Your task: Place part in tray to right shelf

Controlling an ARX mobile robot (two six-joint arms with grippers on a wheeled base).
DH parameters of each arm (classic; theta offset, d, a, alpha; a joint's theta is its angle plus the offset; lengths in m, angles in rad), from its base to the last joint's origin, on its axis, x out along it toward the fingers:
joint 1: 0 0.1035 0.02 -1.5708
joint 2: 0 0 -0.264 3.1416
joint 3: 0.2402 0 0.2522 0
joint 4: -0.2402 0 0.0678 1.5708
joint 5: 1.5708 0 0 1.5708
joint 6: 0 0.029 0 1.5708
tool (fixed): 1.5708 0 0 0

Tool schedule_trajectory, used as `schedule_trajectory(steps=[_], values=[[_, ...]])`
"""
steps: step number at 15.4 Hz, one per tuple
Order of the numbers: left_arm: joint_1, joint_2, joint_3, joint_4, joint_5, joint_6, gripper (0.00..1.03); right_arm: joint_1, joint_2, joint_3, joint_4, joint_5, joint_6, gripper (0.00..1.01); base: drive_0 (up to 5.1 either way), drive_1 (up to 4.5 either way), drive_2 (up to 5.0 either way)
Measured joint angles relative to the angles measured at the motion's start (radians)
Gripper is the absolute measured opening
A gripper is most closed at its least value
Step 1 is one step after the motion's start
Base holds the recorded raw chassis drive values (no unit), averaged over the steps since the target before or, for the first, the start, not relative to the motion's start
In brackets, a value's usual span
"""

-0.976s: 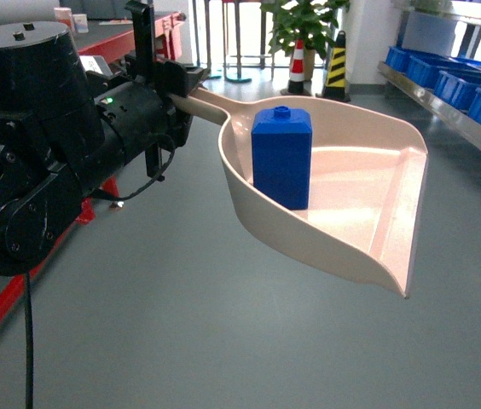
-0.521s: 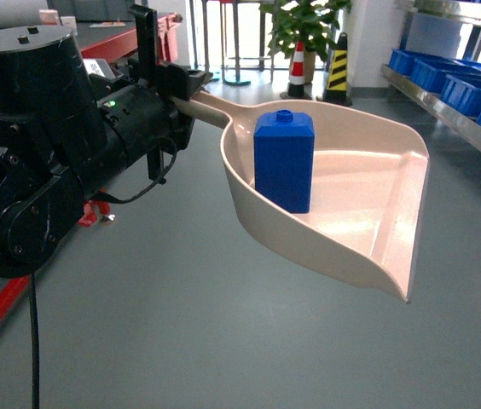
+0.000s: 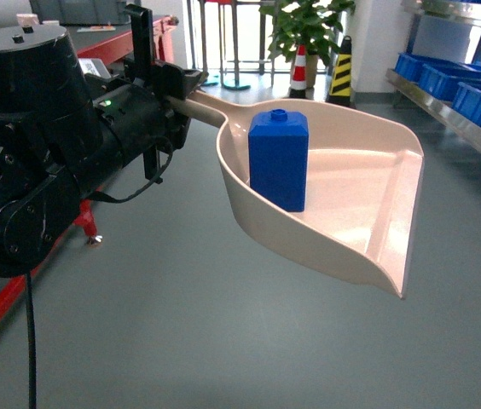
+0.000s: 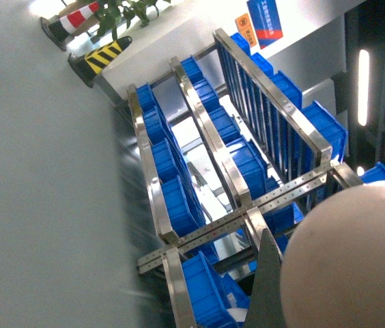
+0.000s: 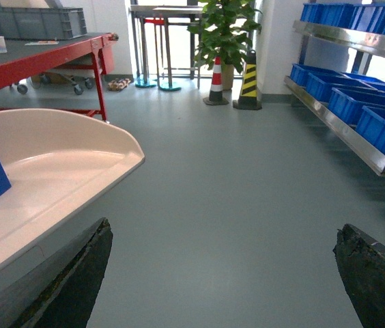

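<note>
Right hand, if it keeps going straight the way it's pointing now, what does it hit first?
Nothing close. The right hand is open and aimed at bare grey floor. The tray lies off to its left, the right shelf to its right. Depth is unclear, but the way looks free.

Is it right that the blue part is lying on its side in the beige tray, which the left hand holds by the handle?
Not quite. The blue part is standing upright in the beige tray, knob on top, as the head view shows. The rest holds: the left hand grips the tray by its handle.
</note>
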Motion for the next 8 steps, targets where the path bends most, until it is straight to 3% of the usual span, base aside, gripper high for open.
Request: schedule_trajectory(steps=[8], values=[[0.000,0.000,0.000,0.001,0.002,0.000,0.13,0.000,-0.002,0.000,0.002,0.000,0.000,0.98,0.0,4.28,-4.3]])
